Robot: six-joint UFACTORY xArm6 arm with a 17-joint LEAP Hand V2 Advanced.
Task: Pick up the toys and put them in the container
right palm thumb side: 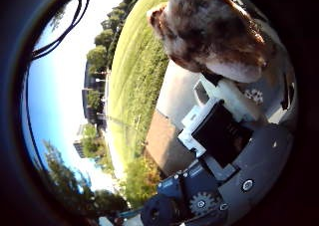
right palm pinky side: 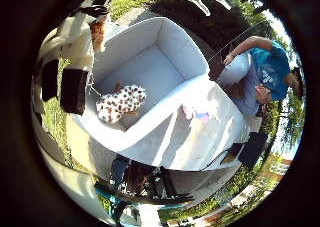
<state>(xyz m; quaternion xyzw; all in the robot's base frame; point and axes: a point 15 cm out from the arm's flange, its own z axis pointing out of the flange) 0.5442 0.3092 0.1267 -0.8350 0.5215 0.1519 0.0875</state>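
- Robot's hand (right palm thumb side: 219, 131) has a brown furry toy (right palm thumb side: 209, 32) tucked against its fingers, so it looks like it is holding that toy tight.
- White and black fingers curl up next to the brown toy, and it sits very close to the palm.
- Down below the hand is a big white container (right palm pinky side: 170, 52) with tall walls.
- One spotted toy (right palm pinky side: 120, 103) already lies on the floor inside the container, near one wall.
- A small pink and purple thing (right palm pinky side: 196, 114) lies on the white table (right palm pinky side: 200, 147) just outside the container. I think it is another toy, but I cannot tell for sure.
- So one toy is in, one is in the hand ready to drop, and maybe one more still waits on the table.
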